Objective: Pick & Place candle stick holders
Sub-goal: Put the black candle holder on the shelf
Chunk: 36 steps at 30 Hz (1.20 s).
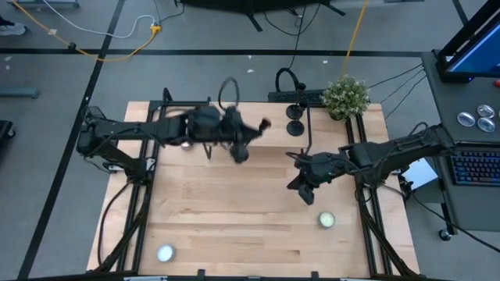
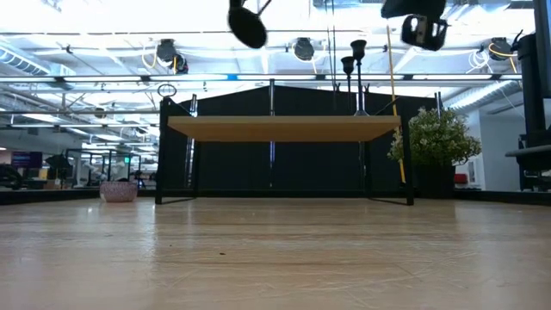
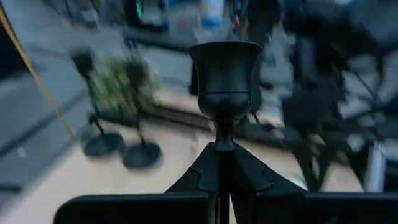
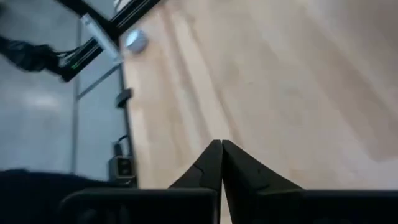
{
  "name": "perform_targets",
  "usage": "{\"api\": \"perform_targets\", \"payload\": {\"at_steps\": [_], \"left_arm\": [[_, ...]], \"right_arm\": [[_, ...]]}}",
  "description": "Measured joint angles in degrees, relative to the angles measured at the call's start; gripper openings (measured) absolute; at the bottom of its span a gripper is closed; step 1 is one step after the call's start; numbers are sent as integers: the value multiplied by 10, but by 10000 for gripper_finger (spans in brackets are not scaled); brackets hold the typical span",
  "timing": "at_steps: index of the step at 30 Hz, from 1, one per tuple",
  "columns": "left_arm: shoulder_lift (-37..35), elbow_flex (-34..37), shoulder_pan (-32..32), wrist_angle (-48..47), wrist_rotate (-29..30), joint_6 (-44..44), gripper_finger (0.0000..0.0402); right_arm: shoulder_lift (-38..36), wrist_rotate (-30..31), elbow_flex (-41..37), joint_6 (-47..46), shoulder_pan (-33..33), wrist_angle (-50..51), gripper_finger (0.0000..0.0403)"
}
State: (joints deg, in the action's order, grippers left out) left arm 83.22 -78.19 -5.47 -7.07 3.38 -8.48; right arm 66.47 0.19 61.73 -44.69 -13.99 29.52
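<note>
While the left tool [image 3: 224, 163] grips one candle stick holder [image 3: 225, 87] by its stem above the worktop [image 1: 234, 203], two other holders [image 1: 296, 121] stand at the far edge beside a potted plant [image 1: 345, 96]. Right tool [image 4: 221, 155] hangs closed, empty.

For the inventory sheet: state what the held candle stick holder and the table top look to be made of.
Candle stick holder, clamped in the left gripper: probably metal, matte black, with a soft dull sheen on its cup. Table top: light wood, smooth finish, visible plank seams and grain.
</note>
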Motion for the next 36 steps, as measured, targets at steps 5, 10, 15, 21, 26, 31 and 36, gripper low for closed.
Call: {"api": "perform_targets", "payload": {"at_steps": [5, 10, 15, 21, 26, 31, 36], "left_arm": [[25, 0, -60, 130, -71, 27, 14], [76, 0, -98, 278, -124, 35, 14], [144, 0, -125, 390, -162, 18, 14], [207, 1, -157, 460, -176, 2, 14], [242, 1, -179, 493, -187, -7, 14], [268, 1, -191, 530, -197, -6, 14], [284, 1, -194, 538, -200, 13, 14]], "right_arm": [[-37, 77, 0, -11, -34, 19, 1], [-61, 136, 0, -27, -60, 41, 1], [-72, 163, 0, -58, -77, 63, 0], [-72, 164, 0, -90, -87, 73, 0], [-72, 167, 0, -95, -86, 73, 0], [-72, 181, 0, -104, -85, 79, 0], [-72, 179, 0, -131, -81, 100, 0]]}}
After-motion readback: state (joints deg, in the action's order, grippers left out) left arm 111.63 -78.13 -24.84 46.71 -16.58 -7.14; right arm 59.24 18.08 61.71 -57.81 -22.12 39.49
